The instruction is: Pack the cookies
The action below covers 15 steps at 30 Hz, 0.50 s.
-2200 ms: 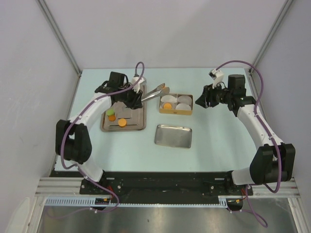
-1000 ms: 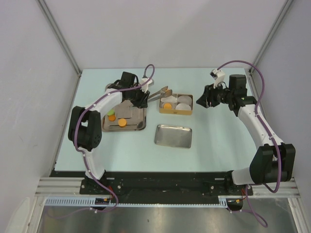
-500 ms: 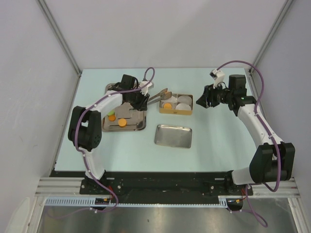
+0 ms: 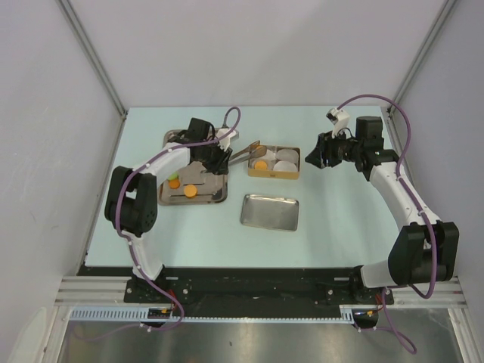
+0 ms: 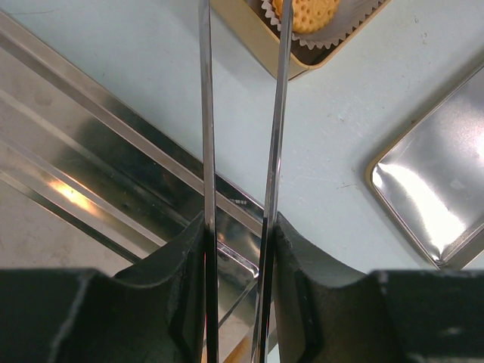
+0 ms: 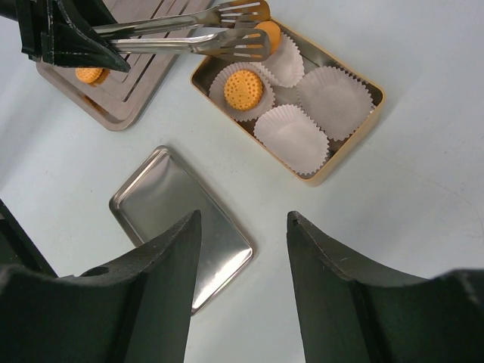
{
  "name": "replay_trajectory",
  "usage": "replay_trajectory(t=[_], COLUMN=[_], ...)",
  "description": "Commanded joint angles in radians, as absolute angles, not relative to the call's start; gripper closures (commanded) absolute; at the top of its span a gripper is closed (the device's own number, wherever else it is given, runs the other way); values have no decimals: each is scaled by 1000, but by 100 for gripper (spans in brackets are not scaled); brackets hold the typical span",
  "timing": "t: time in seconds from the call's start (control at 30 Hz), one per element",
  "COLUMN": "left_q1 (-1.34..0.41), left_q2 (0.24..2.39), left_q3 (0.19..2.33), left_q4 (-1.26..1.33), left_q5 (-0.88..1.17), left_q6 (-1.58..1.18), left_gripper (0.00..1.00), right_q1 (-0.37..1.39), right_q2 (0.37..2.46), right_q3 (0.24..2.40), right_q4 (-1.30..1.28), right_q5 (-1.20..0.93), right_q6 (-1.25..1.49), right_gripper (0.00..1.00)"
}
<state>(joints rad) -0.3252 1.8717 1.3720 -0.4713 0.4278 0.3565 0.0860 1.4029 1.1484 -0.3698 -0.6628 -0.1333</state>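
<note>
My left gripper (image 4: 218, 156) is shut on metal tongs (image 4: 243, 150), whose two blades (image 5: 206, 113) run out between my fingers (image 5: 238, 227). The tong tips (image 6: 242, 30) hover over the far left corner of the gold box (image 4: 296, 161). An orange cookie (image 6: 266, 34) shows between the tips above a liner; whether it rests there I cannot tell. Another orange cookie (image 6: 243, 89) lies in a white liner in the box. Two orange cookies (image 4: 190, 191) lie on the steel tray (image 4: 215, 193), one (image 4: 175, 182) beside a green one. My right gripper (image 6: 243, 219) hangs open and empty to the right of the box (image 4: 318, 151).
A shiny steel lid (image 4: 270, 211) lies flat in front of the box. Two empty white liners (image 6: 291, 136) fill the box's right half. The tray's raised rim (image 5: 113, 121) runs just under the tongs. Grey walls close in the table at left, back and right.
My left gripper has lowered the tongs toward the box, the tips reaching its left end. The right arm has stayed still.
</note>
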Motion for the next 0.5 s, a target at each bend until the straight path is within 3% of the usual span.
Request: replay_trajectory(t=[0.0, 0.47], left_q1=[-334, -333], left_q2=[1810, 1810], left_q3=[1368, 1368], left_q4=[-437, -428], left_q5=[426, 413], left_q6=[359, 357], left_gripper=[69, 60], right_q1=[81, 81], right_q2=[1410, 1413], right_q3=[1152, 1152], right_q4=[-362, -362], right_q5=[-683, -683], right_q6=[-150, -152], right_gripper=[47, 47])
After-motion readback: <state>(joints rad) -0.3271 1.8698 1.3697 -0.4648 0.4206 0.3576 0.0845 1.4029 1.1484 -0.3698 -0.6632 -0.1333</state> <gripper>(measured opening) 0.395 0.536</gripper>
